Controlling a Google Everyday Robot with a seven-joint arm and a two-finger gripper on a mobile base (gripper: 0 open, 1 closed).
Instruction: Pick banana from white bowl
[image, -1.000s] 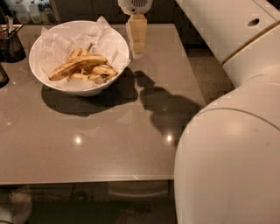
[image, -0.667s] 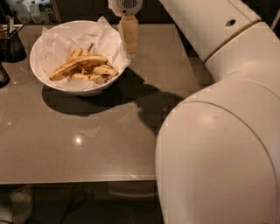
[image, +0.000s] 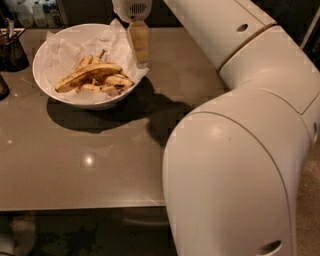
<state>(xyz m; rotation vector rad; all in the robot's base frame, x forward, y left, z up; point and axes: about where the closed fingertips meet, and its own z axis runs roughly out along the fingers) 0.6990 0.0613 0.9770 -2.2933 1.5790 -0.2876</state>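
The white bowl (image: 55, 95), lined with white crinkled paper, stands at the far left of the grey table. Several speckled bananas lie in it. The banana (image: 87, 75), the longest one, lies across the top of the pile, slanting from lower left to upper right. My gripper (image: 139, 59) hangs down from the white wrist at the top of the view, over the bowl's right rim and just right of the bananas. It holds nothing that I can see.
A dark container (image: 12, 50) with utensils stands at the far left edge of the table (image: 100, 165). My large white arm fills the right half of the view and hides the table's right side. The table's front edge runs across the bottom.
The gripper has moved left, from right of the bowl to over its right rim. The arm's bulk has swung further into view on the right.
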